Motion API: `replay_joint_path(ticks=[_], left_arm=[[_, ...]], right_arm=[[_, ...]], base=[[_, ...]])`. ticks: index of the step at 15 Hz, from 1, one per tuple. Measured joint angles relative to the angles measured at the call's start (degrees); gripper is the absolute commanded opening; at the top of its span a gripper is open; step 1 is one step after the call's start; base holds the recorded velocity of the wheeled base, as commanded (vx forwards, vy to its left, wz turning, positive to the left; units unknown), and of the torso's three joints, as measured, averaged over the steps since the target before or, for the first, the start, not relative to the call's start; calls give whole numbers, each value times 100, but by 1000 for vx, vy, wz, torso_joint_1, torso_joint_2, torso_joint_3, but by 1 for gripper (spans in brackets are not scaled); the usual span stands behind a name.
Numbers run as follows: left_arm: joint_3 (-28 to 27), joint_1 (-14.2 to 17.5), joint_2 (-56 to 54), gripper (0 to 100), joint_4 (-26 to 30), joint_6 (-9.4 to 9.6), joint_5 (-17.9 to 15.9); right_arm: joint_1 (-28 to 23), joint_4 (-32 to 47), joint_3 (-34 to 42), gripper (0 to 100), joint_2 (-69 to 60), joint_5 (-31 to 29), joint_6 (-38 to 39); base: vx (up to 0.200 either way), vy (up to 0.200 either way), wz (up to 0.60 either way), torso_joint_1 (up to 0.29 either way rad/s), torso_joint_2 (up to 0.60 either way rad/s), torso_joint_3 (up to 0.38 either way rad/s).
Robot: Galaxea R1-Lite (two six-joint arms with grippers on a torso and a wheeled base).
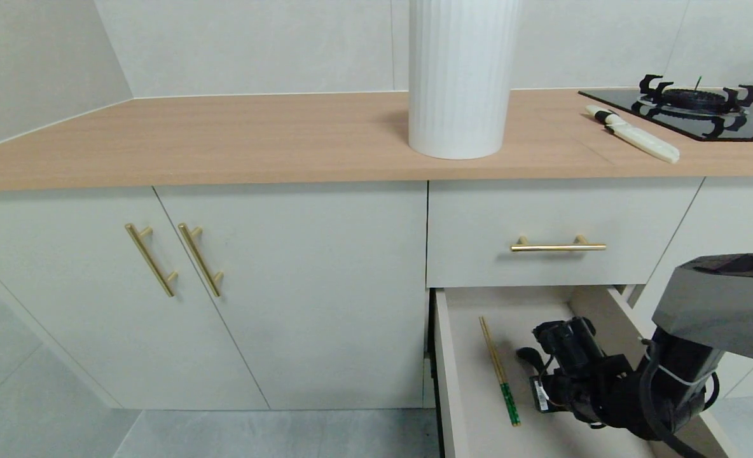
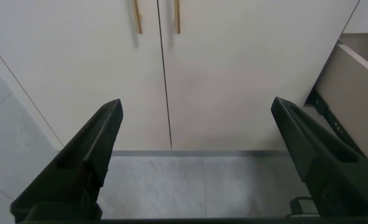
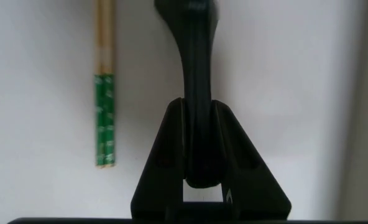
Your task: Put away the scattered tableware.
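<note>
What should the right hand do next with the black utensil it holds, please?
Probably open and release it: the right hand is shut on the black utensil inside the open drawer, beside the chopsticks.

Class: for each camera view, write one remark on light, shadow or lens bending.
Head view: the upright door handles lean sideways, a wide-lens effect; the vase casts a soft shadow to its left. Left wrist view: cabinet doors evenly lit. Right wrist view: chopsticks cast barely any shadow.

Green-tipped chopsticks [image 1: 498,372], blk spoon [image 3: 195,74]
</note>
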Motion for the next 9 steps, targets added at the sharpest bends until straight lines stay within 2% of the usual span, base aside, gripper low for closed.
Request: replay_joint_path(ticks=[3,9], left_arm=[[0,2,0,100,0,0,-2],[0,2,0,100,0,0,-2]], right_arm=[[-27,-534,-34,0,428,-57,-1],[-46,-569,-17,0,629,-88,-4]], base=[[0,0,0,0,0,0],[0,0,0,0,0,0]])
